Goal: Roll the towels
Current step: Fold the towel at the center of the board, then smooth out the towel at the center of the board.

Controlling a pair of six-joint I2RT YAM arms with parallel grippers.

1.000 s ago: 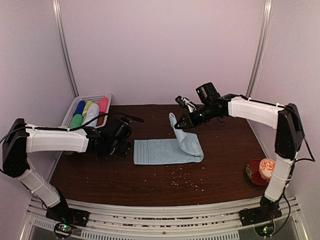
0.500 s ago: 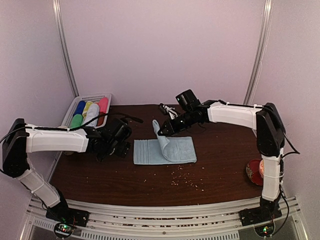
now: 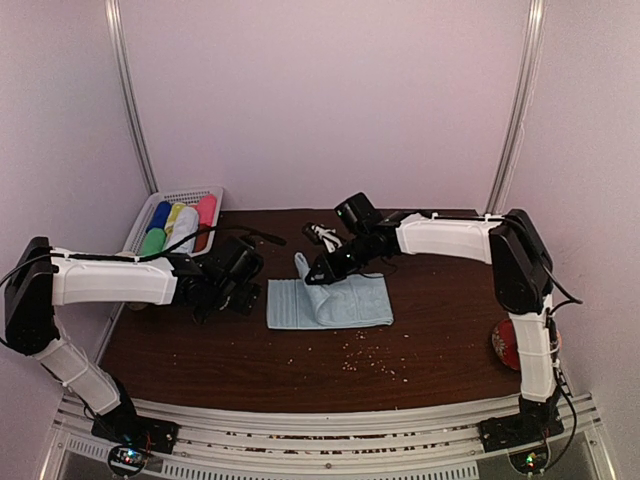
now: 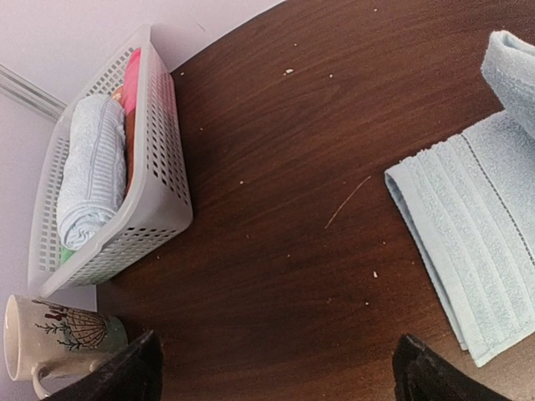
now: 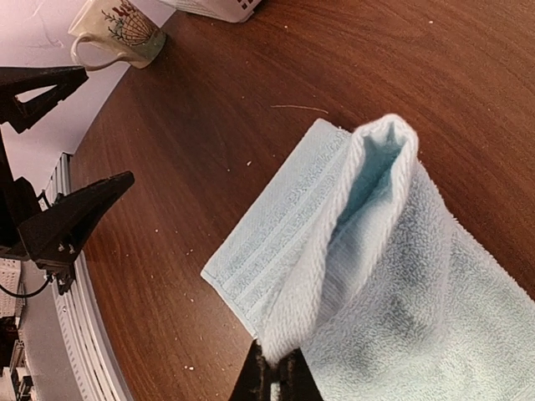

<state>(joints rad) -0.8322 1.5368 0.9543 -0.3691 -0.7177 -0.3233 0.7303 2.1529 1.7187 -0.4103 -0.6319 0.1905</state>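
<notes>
Several towels: flat towel point(image 3: 360, 300), end clamped by right gripper point(image 5: 274, 372); rolled towels point(image 4: 92, 171) in basket point(image 4: 159, 192) at ten o'clock; left gripper point(image 4: 276, 372) gapes, empty.

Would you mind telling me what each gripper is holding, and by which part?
The right gripper pinches the towel's lifted end; left gripper holds nothing.
</notes>
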